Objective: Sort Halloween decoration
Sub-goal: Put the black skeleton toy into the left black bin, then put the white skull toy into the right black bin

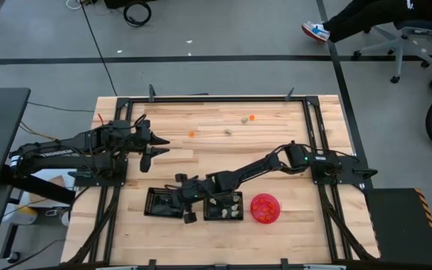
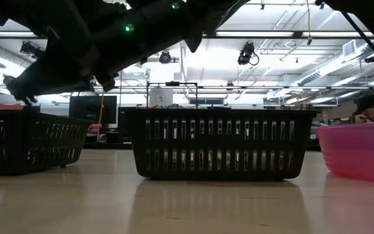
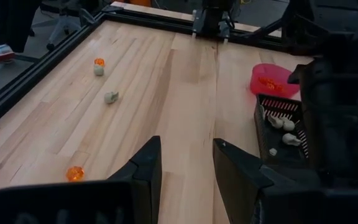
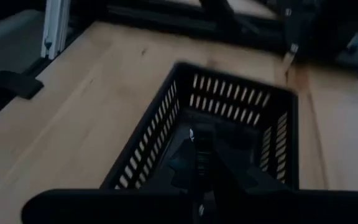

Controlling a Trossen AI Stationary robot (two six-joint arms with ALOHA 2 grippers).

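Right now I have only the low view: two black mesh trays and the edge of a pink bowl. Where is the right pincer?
Observer: The right pincer hangs over the black square mesh tray on the left arm's side.
Operator: What is left to sort?
Observer: Two orange trinkets and two pale trinkets lie loose on the wooden table, beyond the trays.
Operator: And the left pincer?
Observer: The left pincer waits open above the wood, near the closest orange one.
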